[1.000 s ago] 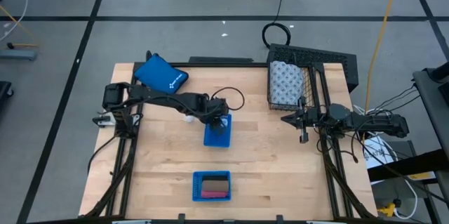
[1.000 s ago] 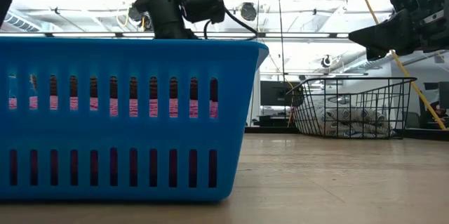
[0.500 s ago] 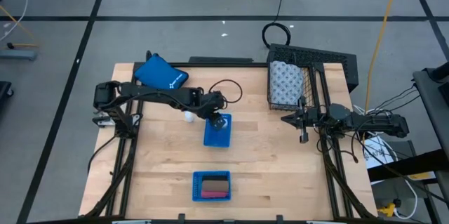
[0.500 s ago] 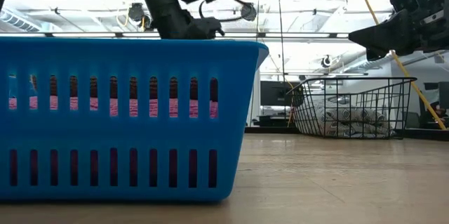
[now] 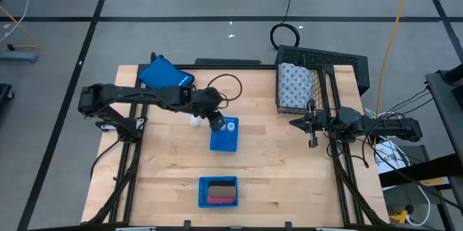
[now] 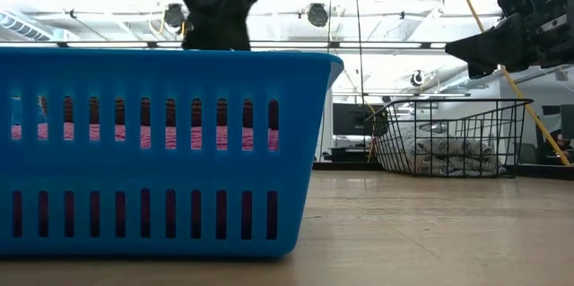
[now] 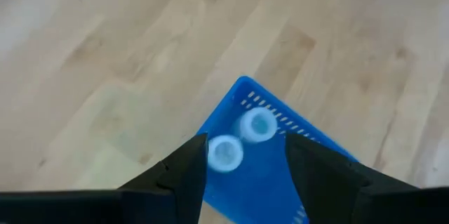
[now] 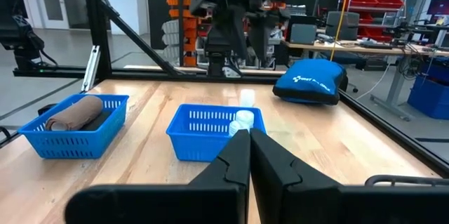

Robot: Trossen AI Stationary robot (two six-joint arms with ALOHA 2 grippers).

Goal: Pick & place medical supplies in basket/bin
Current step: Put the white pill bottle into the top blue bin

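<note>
My left gripper hangs open over the far left corner of a small blue tray. Its fingers stand on either side of a view of two white bottles that stand upright in that tray; it touches nothing. A third white bottle stands on the table just left of the tray. The dotted white roll lies in the black wire basket at the far right. Pink and brown rolled cloths lie in a second blue tray near the near edge. My right gripper waits shut beside the basket.
A blue pouch lies at the far left of the table. In the low view the near blue tray fills the left half, and the basket sits farther right. Bare wood lies between the trays and the right arm.
My left gripper has risen higher over the small blue tray. The bottles in the tray, covered by it before, now show. The right arm has kept still.
</note>
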